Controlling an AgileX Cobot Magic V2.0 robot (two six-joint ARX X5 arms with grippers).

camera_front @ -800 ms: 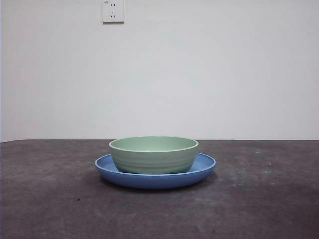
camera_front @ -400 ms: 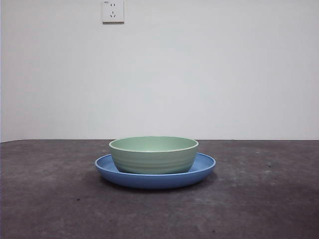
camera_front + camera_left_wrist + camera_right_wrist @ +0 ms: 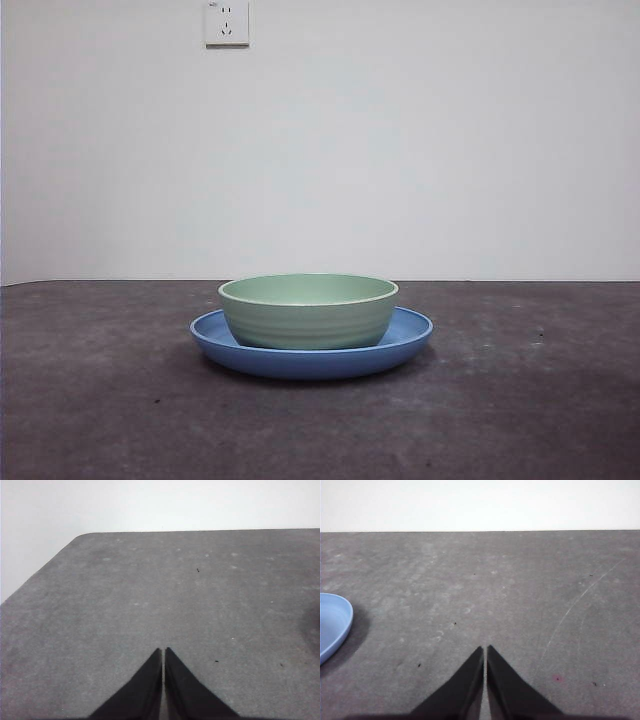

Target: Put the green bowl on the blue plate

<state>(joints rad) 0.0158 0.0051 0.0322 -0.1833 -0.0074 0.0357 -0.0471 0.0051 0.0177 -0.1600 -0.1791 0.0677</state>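
Both claws, left claw and right claw, closed, empty, over bare bench. Green bowl sits on blue plate; task looks done.

Soft, even indoor light, faint shadow under the blue plate, mild grain, sharp focus throughout.

Mint-green ridged bowl, glossy blue plate, mottled dark grey table, white wall.
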